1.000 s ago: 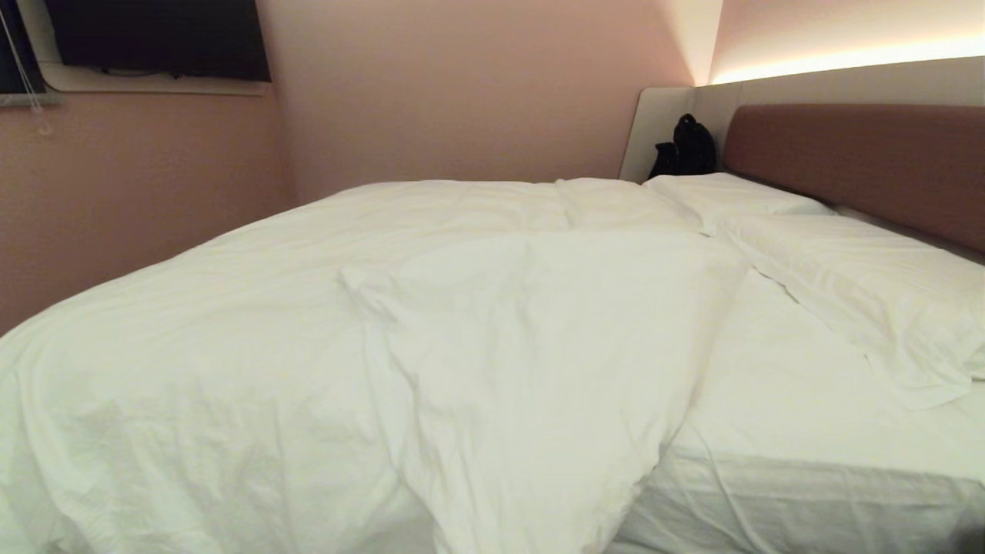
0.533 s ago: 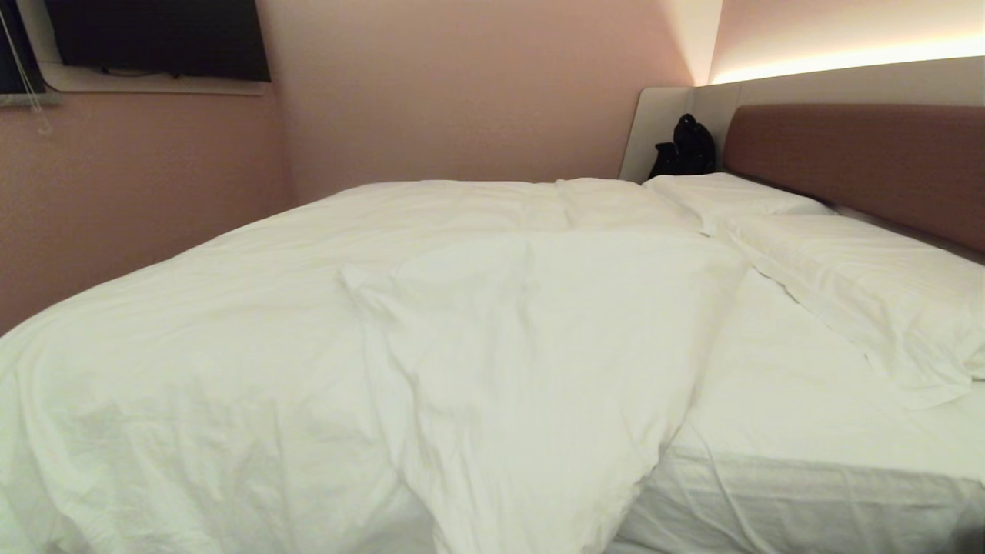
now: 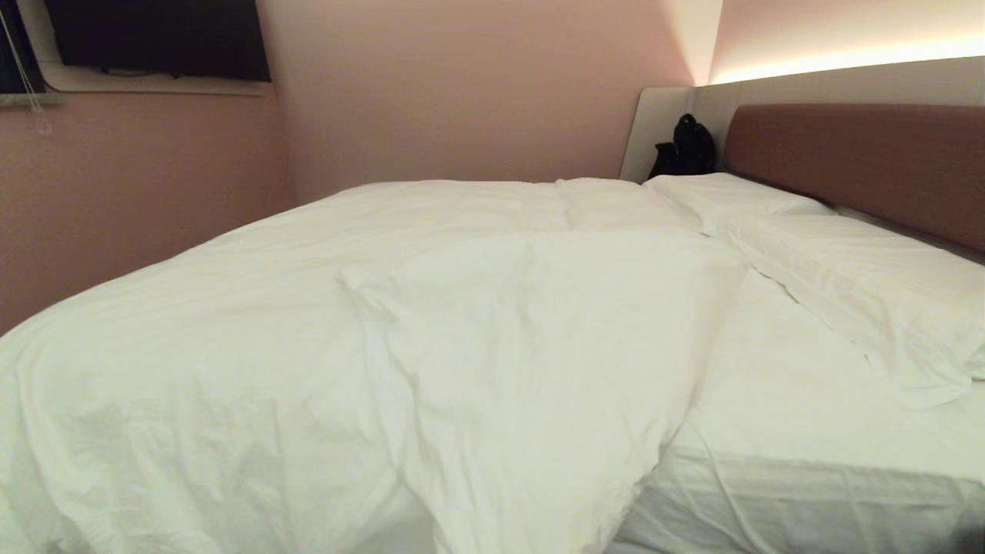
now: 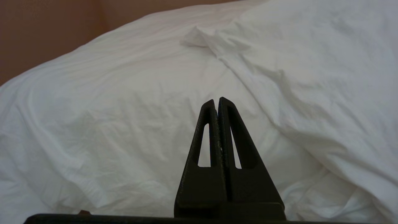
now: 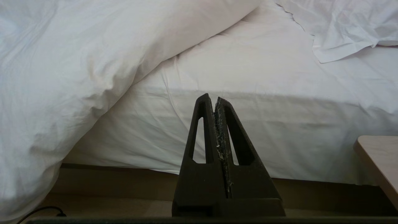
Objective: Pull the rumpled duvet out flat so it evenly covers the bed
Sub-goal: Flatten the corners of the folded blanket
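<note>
The puffy white duvet (image 3: 323, 338) lies over most of the bed (image 3: 808, 492), wrinkled, with a flap folded across its middle (image 3: 531, 346) and a corner hanging over the near edge. Bare mattress sheet (image 3: 777, 400) shows beside the pillows. Neither arm appears in the head view. My left gripper (image 4: 216, 100) is shut and empty, held just short of the duvet (image 4: 124, 109). My right gripper (image 5: 214, 96) is also shut and empty, low before the mattress side (image 5: 279, 124), with the hanging duvet (image 5: 62, 77) next to it.
Two white pillows (image 3: 862, 285) lie against the brown headboard (image 3: 869, 161). A black bag (image 3: 685, 146) sits at the far corner. A pale wooden table corner (image 5: 377, 155) is beside the bed base, and a black cable (image 5: 40, 211) lies on the floor. Pink walls close the far sides.
</note>
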`<state>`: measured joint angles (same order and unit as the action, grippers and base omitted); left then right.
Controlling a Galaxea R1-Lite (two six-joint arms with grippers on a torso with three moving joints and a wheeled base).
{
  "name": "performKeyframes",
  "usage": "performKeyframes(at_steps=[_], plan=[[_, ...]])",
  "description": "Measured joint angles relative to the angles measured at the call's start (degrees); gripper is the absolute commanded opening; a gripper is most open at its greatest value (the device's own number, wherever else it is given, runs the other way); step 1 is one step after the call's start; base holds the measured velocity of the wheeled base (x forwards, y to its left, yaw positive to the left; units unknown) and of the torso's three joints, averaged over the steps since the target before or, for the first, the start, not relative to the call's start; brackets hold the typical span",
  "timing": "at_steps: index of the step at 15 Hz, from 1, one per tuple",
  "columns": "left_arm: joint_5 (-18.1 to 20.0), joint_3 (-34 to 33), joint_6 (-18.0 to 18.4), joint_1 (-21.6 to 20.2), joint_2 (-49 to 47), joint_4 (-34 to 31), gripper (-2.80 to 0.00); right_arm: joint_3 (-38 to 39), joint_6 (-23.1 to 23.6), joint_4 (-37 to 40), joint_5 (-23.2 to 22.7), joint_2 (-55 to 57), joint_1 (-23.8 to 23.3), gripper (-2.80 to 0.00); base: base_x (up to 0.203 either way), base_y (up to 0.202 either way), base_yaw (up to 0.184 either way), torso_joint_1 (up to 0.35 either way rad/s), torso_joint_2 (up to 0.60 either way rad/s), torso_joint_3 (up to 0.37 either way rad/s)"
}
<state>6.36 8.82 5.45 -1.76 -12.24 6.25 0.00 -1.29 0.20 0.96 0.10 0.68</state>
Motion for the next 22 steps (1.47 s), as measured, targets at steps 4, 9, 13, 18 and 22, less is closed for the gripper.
performKeyframes(at_steps=[4, 9, 13, 18, 22], plan=[[-0.46, -4.18, 2.12, 0.38, 0.99, 0.3, -2.8, 0.0, -0.03, -0.04, -0.01, 0.0, 0.0, -2.8, 0.0, 0.0, 0.0, 0.0, 0.0, 0.0], [-1.13, -8.44, 5.66, 0.91, 6.45, -3.13, -2.8, 0.0, -0.02, -0.04, 0.0, 0.0, 0.0, -2.8, 0.0, 0.0, 0.0, 0.0, 0.0, 0.0], [-4.1, -8.68, 5.84, 0.99, 10.19, -4.53, -2.8, 0.0, -0.02, -0.05, 0.01, 0.0, 0.0, -2.8, 0.0, 0.0, 0.0, 0.0, 0.0, 0.0], [-4.55, -8.79, 5.46, 1.01, 12.08, -4.88, -2.8, 0.0, -0.02, -0.04, -0.02, 0.0, 0.0, -2.8, 0.0, 0.0, 0.0, 0.0, 0.0, 0.0], [-3.56, -8.82, 4.83, 0.99, 12.17, -7.71, -2.8, 0.0, -0.02, -0.04, -0.02, 0.0, 0.0, -2.8, 0.0, 0.0, 0.0, 0.0, 0.0, 0.0]])
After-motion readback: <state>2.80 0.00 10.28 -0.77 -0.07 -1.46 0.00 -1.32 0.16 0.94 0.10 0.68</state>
